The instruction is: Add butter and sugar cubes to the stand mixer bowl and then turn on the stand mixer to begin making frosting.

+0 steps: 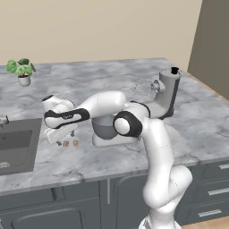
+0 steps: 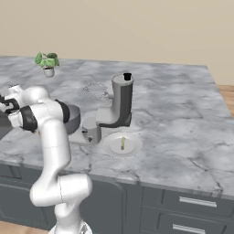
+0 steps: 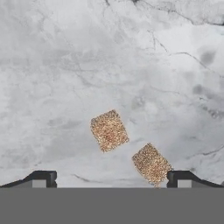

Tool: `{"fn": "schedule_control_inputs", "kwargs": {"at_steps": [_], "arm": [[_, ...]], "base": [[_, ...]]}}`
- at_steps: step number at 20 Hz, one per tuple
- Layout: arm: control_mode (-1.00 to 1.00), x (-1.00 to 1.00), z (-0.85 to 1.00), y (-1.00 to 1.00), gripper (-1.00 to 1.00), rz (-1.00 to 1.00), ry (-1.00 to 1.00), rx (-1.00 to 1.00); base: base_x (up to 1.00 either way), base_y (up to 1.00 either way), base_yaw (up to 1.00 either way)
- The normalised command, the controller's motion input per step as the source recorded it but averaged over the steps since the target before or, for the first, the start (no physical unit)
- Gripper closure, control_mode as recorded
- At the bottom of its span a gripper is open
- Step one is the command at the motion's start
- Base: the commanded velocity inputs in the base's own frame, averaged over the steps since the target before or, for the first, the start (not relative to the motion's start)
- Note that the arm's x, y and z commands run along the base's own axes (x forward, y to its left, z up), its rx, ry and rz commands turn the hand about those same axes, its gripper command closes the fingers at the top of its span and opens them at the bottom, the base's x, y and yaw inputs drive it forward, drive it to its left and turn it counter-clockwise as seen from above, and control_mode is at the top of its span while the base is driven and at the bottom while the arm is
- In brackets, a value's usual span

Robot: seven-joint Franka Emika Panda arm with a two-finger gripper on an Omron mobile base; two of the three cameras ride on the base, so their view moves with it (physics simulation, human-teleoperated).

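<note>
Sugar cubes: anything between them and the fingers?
Nothing. In the hand view only bare marble counter lies between the open fingers and the two sugar cubes, which sit apart from each other.

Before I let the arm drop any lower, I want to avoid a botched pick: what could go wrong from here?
1. The two sugar cubes lie close together, one almost by the right fingertip; the open hand might catch only one or knock the other away.
2. The stand mixer bowl sits right beside the arm, so carrying across could bump it.
3. The butter lies apart on the plate, needing a separate trip.
</note>
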Motion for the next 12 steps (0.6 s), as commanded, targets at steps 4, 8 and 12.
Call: {"fn": "schedule_control_inputs", "kwargs": {"at_steps": [4, 8, 12], "arm": [[-1.00, 0.20, -0.25, 0.00, -1.00, 0.00, 0.01, 0.00], [-1.00, 0.19, -0.27, 0.01, -1.00, 0.00, 0.02, 0.00], [-1.00, 0.13, -0.29, 0.18, -1.00, 0.00, 0.04, 0.00]], "base": [[0.00, 0.00, 0.00], [0.00, 0.00, 0.00], [0.00, 0.00, 0.00]]}}
